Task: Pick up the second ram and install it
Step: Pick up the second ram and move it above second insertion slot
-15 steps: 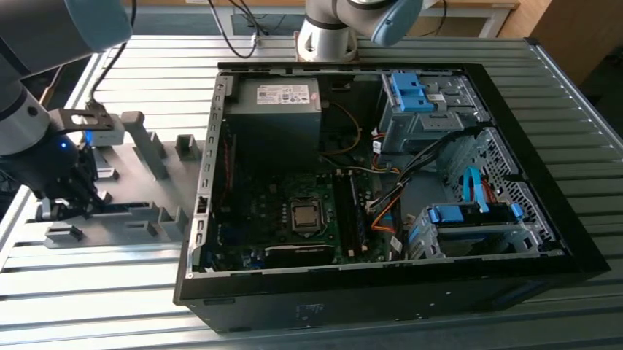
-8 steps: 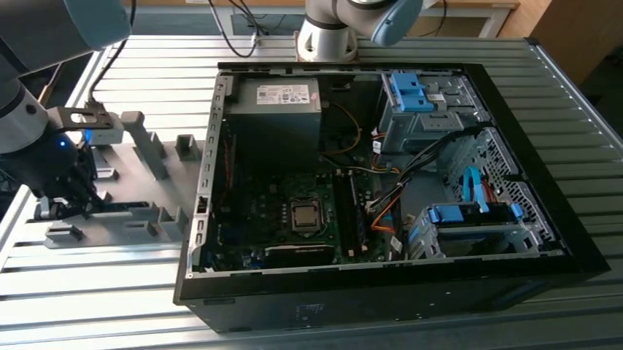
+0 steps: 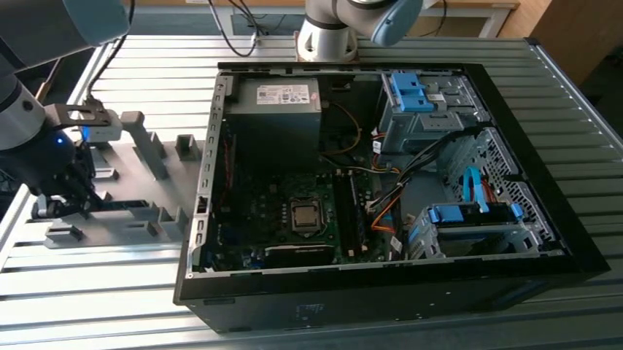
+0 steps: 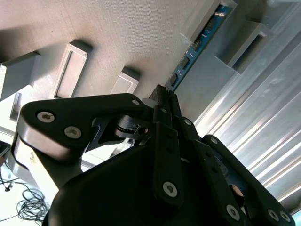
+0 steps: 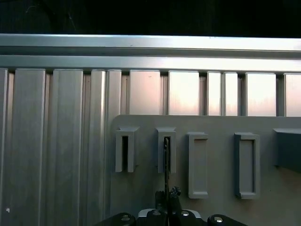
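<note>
Over the holder tray at the exterior view's left, the gripper pinches the near end of the second ram. The stick stands on edge in the tray's slots, its long axis running straight out from the fingertips. The open computer case sits to the right.

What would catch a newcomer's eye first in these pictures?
The open computer case dominates the middle of the exterior view, its motherboard bare and blue drive-bay latches toward that view's right. At that view's left lies the grey holder tray; in the second wrist view the gripper is right at the blue-green ram standing on edge in the tray.
</note>
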Tool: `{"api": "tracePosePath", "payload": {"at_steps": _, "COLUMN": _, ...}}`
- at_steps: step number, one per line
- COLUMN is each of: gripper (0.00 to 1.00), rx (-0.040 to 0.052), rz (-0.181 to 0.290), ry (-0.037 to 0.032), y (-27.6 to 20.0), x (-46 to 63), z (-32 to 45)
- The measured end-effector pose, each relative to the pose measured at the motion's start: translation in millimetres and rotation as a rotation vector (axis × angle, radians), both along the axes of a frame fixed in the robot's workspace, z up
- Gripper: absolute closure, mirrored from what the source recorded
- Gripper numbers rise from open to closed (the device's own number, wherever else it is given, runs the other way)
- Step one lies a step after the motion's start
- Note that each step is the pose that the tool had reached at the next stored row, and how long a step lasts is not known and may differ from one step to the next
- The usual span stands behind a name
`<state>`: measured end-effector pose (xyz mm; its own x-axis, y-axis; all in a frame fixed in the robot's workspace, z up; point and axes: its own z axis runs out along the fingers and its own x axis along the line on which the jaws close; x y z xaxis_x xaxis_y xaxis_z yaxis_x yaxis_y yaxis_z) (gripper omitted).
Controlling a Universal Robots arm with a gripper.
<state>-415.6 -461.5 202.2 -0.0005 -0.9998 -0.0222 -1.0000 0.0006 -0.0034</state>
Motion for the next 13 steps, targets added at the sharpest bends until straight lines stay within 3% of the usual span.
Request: {"api": "tracePosePath", "payload": {"at_steps": 13, "gripper": 0.86, "rx": 0.0, "rz": 0.0, "ry": -0.0001, "y": 0.0, "x": 0.0, "z": 12.2}}
